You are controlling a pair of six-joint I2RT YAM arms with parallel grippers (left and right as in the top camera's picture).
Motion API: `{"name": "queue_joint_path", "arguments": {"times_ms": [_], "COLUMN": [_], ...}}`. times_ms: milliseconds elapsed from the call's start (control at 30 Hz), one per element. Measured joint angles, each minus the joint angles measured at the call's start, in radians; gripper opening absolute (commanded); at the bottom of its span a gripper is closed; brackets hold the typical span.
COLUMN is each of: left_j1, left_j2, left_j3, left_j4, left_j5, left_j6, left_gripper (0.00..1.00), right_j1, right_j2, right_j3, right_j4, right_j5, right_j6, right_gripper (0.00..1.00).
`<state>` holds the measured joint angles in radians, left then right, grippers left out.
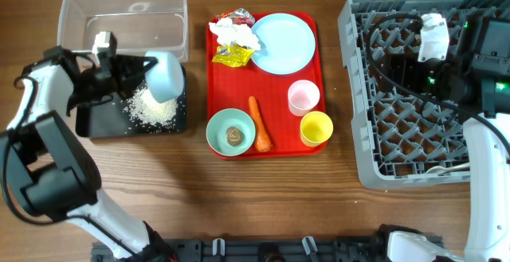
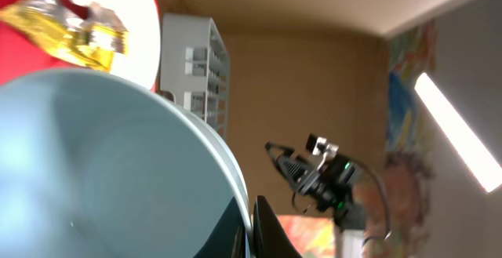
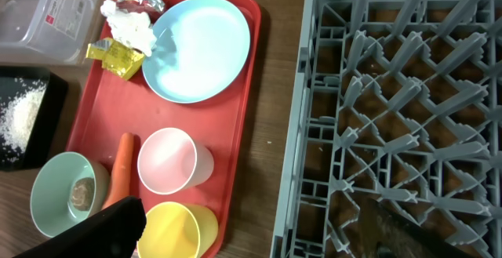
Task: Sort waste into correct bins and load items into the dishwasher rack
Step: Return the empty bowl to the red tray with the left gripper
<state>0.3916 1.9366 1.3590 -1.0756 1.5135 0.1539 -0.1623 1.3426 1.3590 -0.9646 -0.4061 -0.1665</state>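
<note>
My left gripper is shut on the rim of a light-blue bowl, held tipped over the black tray, where white rice lies in a pile. In the left wrist view the bowl fills the lower left of the frame and the jaws pinch its rim. My right gripper is open and empty over the grey dishwasher rack, near its left edge. On the red tray are a plate, tissue, a yellow wrapper, a carrot, a pink cup, a yellow cup and a bowl holding a brown lump.
The clear tub stands behind the black tray at the back left. A red and silver wrapper lies at the red tray's back edge. My right arm hangs over the rack's back right part.
</note>
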Motion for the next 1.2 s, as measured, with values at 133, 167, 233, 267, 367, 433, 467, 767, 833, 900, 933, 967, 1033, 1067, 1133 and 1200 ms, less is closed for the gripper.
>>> {"name": "queue_joint_path", "arguments": {"times_ms": [133, 167, 233, 267, 367, 433, 467, 767, 833, 900, 933, 967, 1033, 1067, 1133, 1200], "left_j1": [-0.099, -0.132, -0.239, -0.282, -0.512, -0.649, -0.711, -0.877, -0.877, -0.879, -0.881, -0.882, -0.888, -0.892, -0.897, -0.901], "left_j2": [-0.161, -0.205, -0.311, -0.338, -0.384, -0.367, -0.351, -0.066, -0.018, 0.014, 0.021, 0.022, 0.024, 0.024, 0.024, 0.024], "left_j3": [0.038, 0.056, 0.090, 0.092, 0.098, 0.098, 0.098, 0.098, 0.098, 0.098, 0.098, 0.098, 0.098, 0.098, 0.098, 0.098], "left_j4": [0.022, 0.050, 0.137, 0.173, 0.256, 0.273, 0.274, 0.285, 0.299, 0.311, 0.322, 0.329, 0.352, 0.364, 0.381, 0.399], "left_j5": [-0.121, -0.174, -0.343, -0.430, -0.790, -1.003, -1.106, -1.595, -1.615, -1.623, -1.625, -1.626, -1.629, -1.629, -1.629, -1.629], "left_j6": [0.008, 0.000, -0.049, -0.066, -0.121, -0.138, -0.143, -0.224, -0.238, -0.246, -0.247, -0.247, -0.250, -0.250, -0.250, -0.250], "left_gripper": [0.04, 0.04, 0.04, 0.04, 0.04, 0.04, 0.04, 0.04, 0.04, 0.04, 0.04, 0.04, 0.04, 0.04, 0.04, 0.04], "right_j1": [0.000, 0.000, 0.000, 0.000, 0.000, 0.000, 0.000, 0.000, 0.000, 0.000, 0.000, 0.000, 0.000, 0.000, 0.000, 0.000], "right_j2": [0.000, 0.000, 0.000, 0.000, 0.000, 0.000, 0.000, 0.000, 0.000, 0.000, 0.000, 0.000, 0.000, 0.000, 0.000, 0.000], "right_j3": [0.000, 0.000, 0.000, 0.000, 0.000, 0.000, 0.000, 0.000, 0.000, 0.000, 0.000, 0.000, 0.000, 0.000, 0.000, 0.000], "right_j4": [0.001, 0.002, 0.008, 0.008, 0.008, 0.008, 0.008, 0.008, 0.008, 0.008, 0.007, 0.008, 0.008, 0.008, 0.008, 0.008], "right_j5": [0.000, 0.000, 0.000, 0.000, 0.001, 0.003, 0.004, 0.004, 0.004, 0.004, 0.004, 0.004, 0.004, 0.004, 0.004, 0.004], "right_j6": [0.000, 0.000, 0.000, 0.000, 0.000, 0.000, 0.000, 0.000, 0.000, 0.000, 0.000, 0.000, 0.000, 0.000, 0.000, 0.000], "right_gripper": [0.89, 0.89, 0.90, 0.90, 0.89, 0.90, 0.89, 0.90, 0.89, 0.90, 0.89, 0.90, 0.90, 0.89, 0.90, 0.89]}}
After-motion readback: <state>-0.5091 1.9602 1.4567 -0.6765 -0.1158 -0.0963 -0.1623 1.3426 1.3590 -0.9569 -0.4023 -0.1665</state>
